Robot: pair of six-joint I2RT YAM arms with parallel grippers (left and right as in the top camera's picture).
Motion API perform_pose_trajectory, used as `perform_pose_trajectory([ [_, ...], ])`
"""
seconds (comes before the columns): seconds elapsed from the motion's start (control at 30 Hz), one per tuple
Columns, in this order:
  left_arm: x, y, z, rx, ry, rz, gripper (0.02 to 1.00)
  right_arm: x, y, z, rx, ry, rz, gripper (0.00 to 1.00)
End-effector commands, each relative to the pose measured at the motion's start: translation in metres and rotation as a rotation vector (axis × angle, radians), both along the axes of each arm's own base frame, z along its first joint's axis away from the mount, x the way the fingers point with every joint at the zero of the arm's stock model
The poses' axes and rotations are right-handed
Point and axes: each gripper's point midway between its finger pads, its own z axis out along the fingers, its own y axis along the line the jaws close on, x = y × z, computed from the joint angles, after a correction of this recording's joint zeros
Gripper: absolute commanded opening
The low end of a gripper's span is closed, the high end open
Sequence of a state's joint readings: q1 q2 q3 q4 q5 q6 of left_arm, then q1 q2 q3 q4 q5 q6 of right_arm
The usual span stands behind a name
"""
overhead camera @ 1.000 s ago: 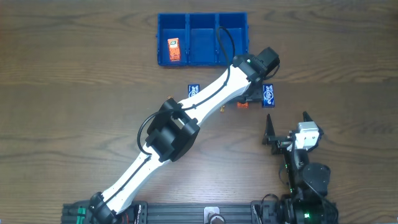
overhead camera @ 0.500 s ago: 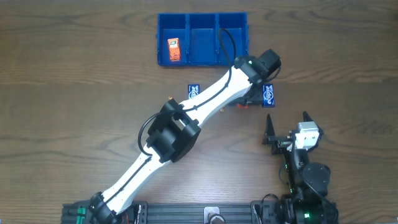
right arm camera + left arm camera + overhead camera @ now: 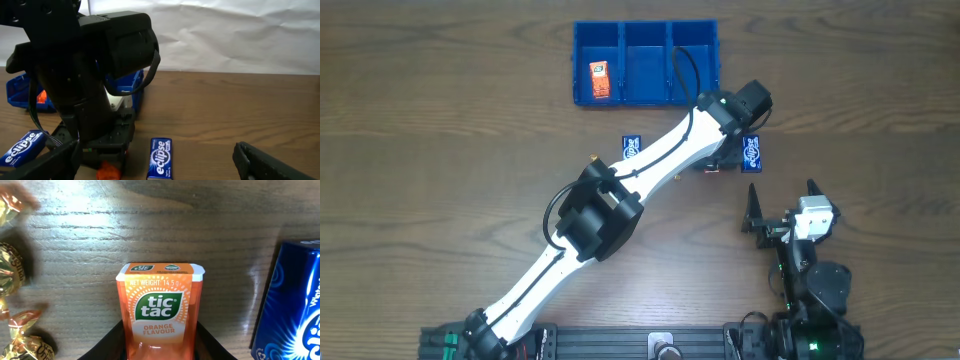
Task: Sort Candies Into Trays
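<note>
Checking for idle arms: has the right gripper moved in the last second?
No. The right gripper keeps the same spot and the same gap from the blue box across all the top views.

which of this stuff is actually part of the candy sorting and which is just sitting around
Part of the job: blue tray; second orange box in its left compartment; orange candy box in the left gripper; blue mint packs; gold-wrapped candies.
Just there: wooden table; white backdrop; right gripper, open, holding nothing.
</note>
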State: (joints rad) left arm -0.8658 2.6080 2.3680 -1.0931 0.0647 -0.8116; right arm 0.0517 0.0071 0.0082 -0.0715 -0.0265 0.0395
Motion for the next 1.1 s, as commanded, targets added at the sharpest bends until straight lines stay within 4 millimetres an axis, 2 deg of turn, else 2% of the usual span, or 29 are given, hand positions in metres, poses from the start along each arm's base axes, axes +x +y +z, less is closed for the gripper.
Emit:
perform_pose_trajectory([
  [0.03, 0.007, 0.003, -0.013, 0.027, -0.016, 0.006, 0.240, 0.000, 0.000, -0.002, -0.015, 0.005, 0.002, 0.998],
  [0.13, 0.021, 0.008, 0.014, 0.021, -0.088, 0.024, 0.242, 0.000, 0.000, -0.002, -0.015, 0.005, 0.002, 0.998],
  [0.23, 0.043, 0.024, 0.057, 0.030, -0.198, 0.036, 0.242, 0.000, 0.000, -0.002, -0.015, 0.005, 0.002, 0.998],
  [0.33, 0.076, 0.063, 0.130, 0.055, -0.369, 0.052, 0.248, 0.000, 0.000, -0.002, -0.015, 0.005, 0.002, 0.998],
  [0.4, 0.092, 0.093, 0.163, 0.078, -0.437, 0.082, 0.246, 0.000, 0.000, -0.002, -0.015, 0.005, 0.002, 0.998],
  [0.47, 0.106, 0.128, 0.191, 0.096, -0.479, 0.113, 0.237, 0.000, 0.000, -0.002, -0.015, 0.005, 0.002, 0.998],
  [0.53, 0.118, 0.157, 0.206, 0.112, -0.497, 0.139, 0.233, 0.000, 0.000, -0.002, -0.015, 0.005, 0.002, 0.998],
  [0.63, 0.135, 0.194, 0.210, 0.131, -0.495, 0.185, 0.231, 0.000, 0.000, -0.002, -0.015, 0.005, 0.002, 0.998],
  [0.73, 0.149, 0.223, 0.198, 0.133, -0.457, 0.217, 0.224, 0.000, 0.000, -0.002, -0.015, 0.005, 0.002, 0.998],
  [0.8, 0.158, 0.238, 0.184, 0.140, -0.425, 0.225, 0.215, 0.000, 0.000, -0.002, -0.015, 0.005, 0.002, 0.998],
  [0.9, 0.168, 0.240, 0.165, 0.117, -0.391, 0.196, 0.218, 0.000, 0.000, -0.002, -0.015, 0.005, 0.002, 0.998],
  [0.97, 0.176, 0.240, 0.143, 0.123, -0.371, 0.178, 0.222, 0.000, 0.000, -0.002, -0.015, 0.005, 0.002, 0.998],
  [1.1, 0.188, 0.228, 0.119, 0.098, -0.366, 0.102, 0.224, 0.000, 0.000, -0.002, -0.015, 0.005, 0.002, 0.998],
])
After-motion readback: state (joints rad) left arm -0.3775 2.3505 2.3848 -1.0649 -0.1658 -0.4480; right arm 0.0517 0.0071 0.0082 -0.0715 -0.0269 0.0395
